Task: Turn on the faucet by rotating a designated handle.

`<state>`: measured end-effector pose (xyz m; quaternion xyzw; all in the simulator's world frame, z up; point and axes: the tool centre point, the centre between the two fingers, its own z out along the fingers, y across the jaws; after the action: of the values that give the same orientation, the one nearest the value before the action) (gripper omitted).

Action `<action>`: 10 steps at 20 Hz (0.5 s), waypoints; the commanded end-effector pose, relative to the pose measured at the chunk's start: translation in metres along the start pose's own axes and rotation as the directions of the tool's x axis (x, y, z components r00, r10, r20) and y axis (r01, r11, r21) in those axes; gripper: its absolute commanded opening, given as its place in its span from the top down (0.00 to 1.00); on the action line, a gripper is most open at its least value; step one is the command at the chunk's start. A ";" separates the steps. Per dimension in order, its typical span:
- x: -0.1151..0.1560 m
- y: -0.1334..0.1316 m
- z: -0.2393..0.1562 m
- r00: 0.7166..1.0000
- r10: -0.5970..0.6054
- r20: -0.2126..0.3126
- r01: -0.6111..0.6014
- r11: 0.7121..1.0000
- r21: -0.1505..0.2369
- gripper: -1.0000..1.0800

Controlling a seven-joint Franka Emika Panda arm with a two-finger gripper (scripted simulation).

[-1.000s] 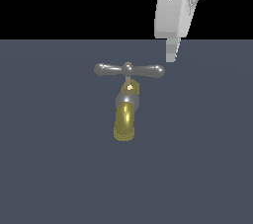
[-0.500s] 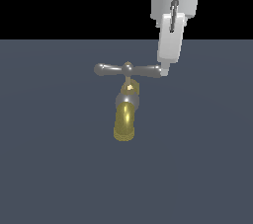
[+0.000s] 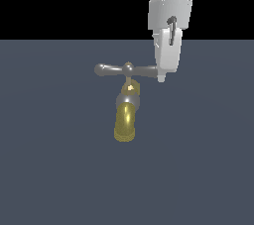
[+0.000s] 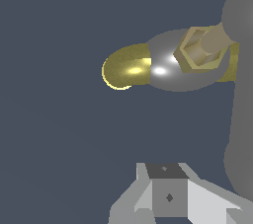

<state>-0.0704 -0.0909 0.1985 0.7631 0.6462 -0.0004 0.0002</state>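
In the exterior view, the faucet (image 3: 126, 115) stands near the middle of the dark grey surface (image 3: 54, 169), with its brass-yellow spout (image 3: 125, 124) curving downward below a grey collar (image 3: 128, 101). On top of the thin brass stem, the handle (image 3: 126, 70) lies horizontally; its rounded end on the exterior view's left is free, while the end on the exterior view's right meets the tip of the gripper (image 3: 161, 76). The gripper hangs vertically from the white arm (image 3: 168, 11), fingertip level with the crossbar. Whether the fingers are apart or together cannot be determined, as only one finger profile is visible. In the wrist view, the spout (image 4: 126, 67), the hexagonal brass nut (image 4: 198, 50) and the grey handle (image 4: 241, 94) are visible, with a finger (image 4: 165, 196) close to the handle.
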 end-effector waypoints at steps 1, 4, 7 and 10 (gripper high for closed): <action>0.001 0.002 0.002 1.000 -0.012 0.000 0.012 1.000 0.000 1.00; 0.001 0.003 0.003 1.000 -0.017 -0.001 0.017 1.000 0.000 1.00; 0.001 0.003 0.003 1.000 -0.016 -0.001 0.016 1.000 0.000 1.00; 0.002 0.002 0.003 1.000 -0.016 -0.001 0.016 1.000 0.000 1.00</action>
<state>-0.0678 -0.0899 0.1958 0.7581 0.6522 0.0000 0.0000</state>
